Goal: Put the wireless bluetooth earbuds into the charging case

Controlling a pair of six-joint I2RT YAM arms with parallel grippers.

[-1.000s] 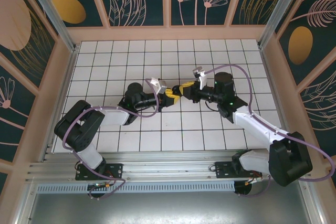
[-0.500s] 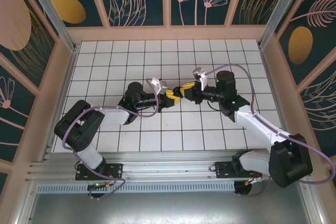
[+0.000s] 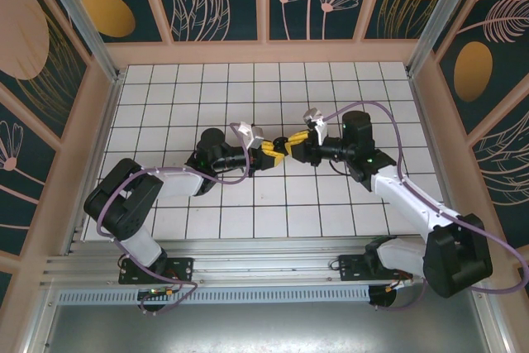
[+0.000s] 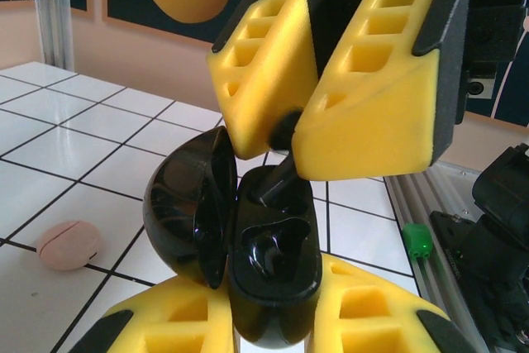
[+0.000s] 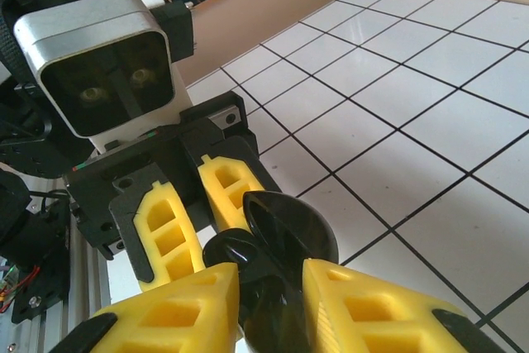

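Nearest my left wrist camera, the left gripper (image 4: pixel 273 320) was clamped on the black charging case (image 4: pixel 273 274), one yellow pad at each side of its base. The case stood upright off the tiles, and its lid (image 4: pixel 186 204) hung open to the left. Just above it, the right gripper (image 4: pixel 285 150) pointed down into the open case. Its two yellow fingers (image 4: pixel 372 97) were part open around a black earbud (image 4: pixel 283 128), whose stem reached down to the case's cup. I could not tell whether the bud was seated.

From the right wrist camera, the right gripper (image 5: pixel 269 303) sat at the bottom with the dark earbud between its pads. Beyond that were the left gripper (image 5: pixel 198 212) and the camera box (image 5: pixel 103 80) on its wrist.

From above, both grippers met tip to tip near the middle of the white tiled table (image 3: pixel 331 88), with the case between them.

Farther off, a pale pink rounded piece (image 4: pixel 70 244) with a seam lay alone on the tiles, well apart from the case.
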